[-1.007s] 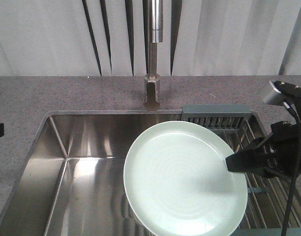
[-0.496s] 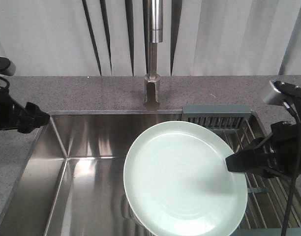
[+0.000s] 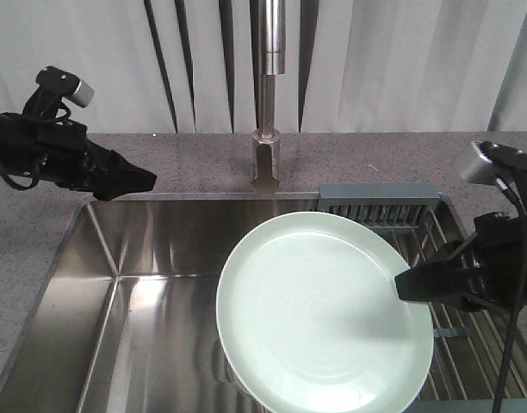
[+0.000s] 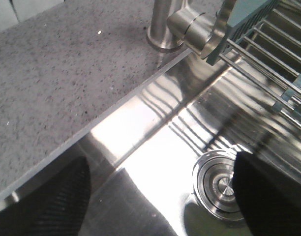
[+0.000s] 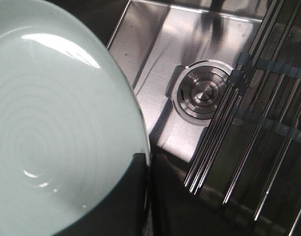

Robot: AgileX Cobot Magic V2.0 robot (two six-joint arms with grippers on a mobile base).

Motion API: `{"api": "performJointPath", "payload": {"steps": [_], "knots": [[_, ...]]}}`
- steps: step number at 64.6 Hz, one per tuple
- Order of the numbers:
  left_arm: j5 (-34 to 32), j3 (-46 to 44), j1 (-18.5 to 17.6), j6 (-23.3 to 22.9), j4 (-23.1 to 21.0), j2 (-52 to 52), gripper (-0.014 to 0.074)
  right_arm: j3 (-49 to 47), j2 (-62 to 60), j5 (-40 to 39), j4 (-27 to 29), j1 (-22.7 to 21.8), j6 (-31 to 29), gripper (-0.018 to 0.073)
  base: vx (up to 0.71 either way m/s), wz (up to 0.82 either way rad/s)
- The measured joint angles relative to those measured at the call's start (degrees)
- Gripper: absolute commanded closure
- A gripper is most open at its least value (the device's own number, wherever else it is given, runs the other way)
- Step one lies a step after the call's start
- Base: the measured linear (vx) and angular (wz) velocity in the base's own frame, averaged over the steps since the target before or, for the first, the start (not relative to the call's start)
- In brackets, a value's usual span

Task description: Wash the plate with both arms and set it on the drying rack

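Observation:
The pale mint-green plate [image 3: 319,314] is held tilted over the steel sink, and it fills the left of the right wrist view [image 5: 57,123]. My right gripper [image 3: 403,288] is shut on the plate's right rim, with one finger [image 5: 122,201] on its face and the other behind it. My left gripper [image 3: 143,181] hovers over the sink's back left corner, away from the plate. In the left wrist view its fingers [image 4: 54,196] stand wide apart and hold nothing. The drying rack [image 3: 470,340] lies over the sink's right side, with its grey-blue end piece [image 3: 380,194] at the back.
The faucet [image 3: 268,86] stands at the back centre on the speckled grey counter [image 3: 160,155]. The sink drain [image 4: 222,184] shows below the left gripper and also in the right wrist view [image 5: 204,96]. Rack bars [image 5: 258,123] run beside the plate.
My left arm has come into view from the left and moved right and up to the sink's back left corner. The right arm and the plate have not moved.

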Motion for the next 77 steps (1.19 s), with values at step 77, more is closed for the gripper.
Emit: {"api": "performJointPath", "payload": {"steps": [77], "knots": [[6.7,-30.3,-15.7,19.4,-9.3,27.0,0.0003,0.0,0.0,0.0,0.0,0.0,0.0,0.0561,0.00,0.00]]}}
